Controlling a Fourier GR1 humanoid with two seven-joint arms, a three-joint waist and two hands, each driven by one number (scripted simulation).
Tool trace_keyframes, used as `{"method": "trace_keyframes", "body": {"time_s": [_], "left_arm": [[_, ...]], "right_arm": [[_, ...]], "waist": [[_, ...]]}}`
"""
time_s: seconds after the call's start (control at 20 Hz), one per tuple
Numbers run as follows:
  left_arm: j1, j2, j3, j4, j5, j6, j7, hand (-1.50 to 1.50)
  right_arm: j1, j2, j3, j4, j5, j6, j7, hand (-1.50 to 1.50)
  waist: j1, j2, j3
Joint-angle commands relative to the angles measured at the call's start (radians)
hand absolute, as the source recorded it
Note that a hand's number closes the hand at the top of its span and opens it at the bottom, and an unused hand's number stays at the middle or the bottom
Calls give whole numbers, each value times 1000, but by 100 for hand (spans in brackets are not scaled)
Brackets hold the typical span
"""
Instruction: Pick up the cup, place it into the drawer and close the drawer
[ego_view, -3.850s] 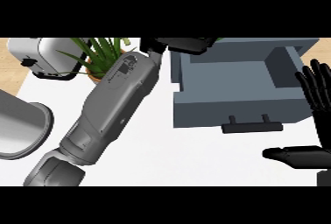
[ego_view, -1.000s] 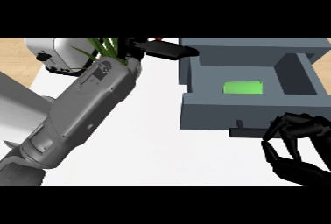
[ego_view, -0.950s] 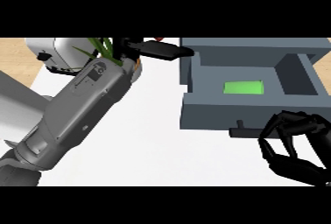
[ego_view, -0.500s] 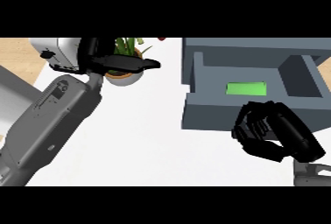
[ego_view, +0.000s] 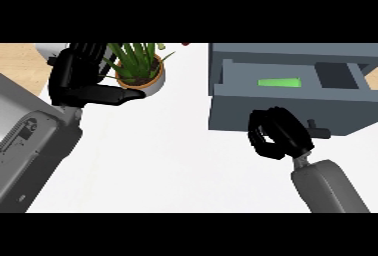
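My right hand (ego_view: 279, 134) is in front of the grey open drawer (ego_view: 291, 107), fingers curled in, holding nothing; it overlaps the drawer's front panel beside the small dark handle (ego_view: 319, 129), and I can't tell if it touches either. The bright green cup (ego_view: 280, 83) lies inside the drawer, in the wide left compartment; a smaller, darker compartment sits to its right. My left hand (ego_view: 83, 80) is up at the far left of the white counter (ego_view: 155, 155), fingers straight and close together, thumb out toward the green leafy plant in a white pot (ego_view: 139, 70), just beside it. Both grey forearms come in from the lower edge.
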Motion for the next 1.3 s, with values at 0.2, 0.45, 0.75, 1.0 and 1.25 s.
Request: {"method": "trace_keyframes", "body": {"time_s": [0.2,0.45,0.75,1.0,1.25], "left_arm": [[151,78,79,-124,17,-82,11,-150],[232,88,109,-111,12,-161,-55,-150],[217,102,145,-62,19,-219,-59,-150],[221,81,128,-62,13,-247,-76,-150],[222,54,112,-57,10,-247,-71,-150]], "right_arm": [[-296,75,-87,538,61,-162,-128,150],[-463,58,-178,775,14,-147,-208,150],[-553,1,-243,992,4,-186,-304,150],[-674,-43,-277,1042,-17,-89,-251,150],[-650,-75,-299,1060,-37,-90,-311,150]], "waist": [[-1,6,1],[8,12,1],[27,27,2],[51,39,2],[58,48,3]]}}
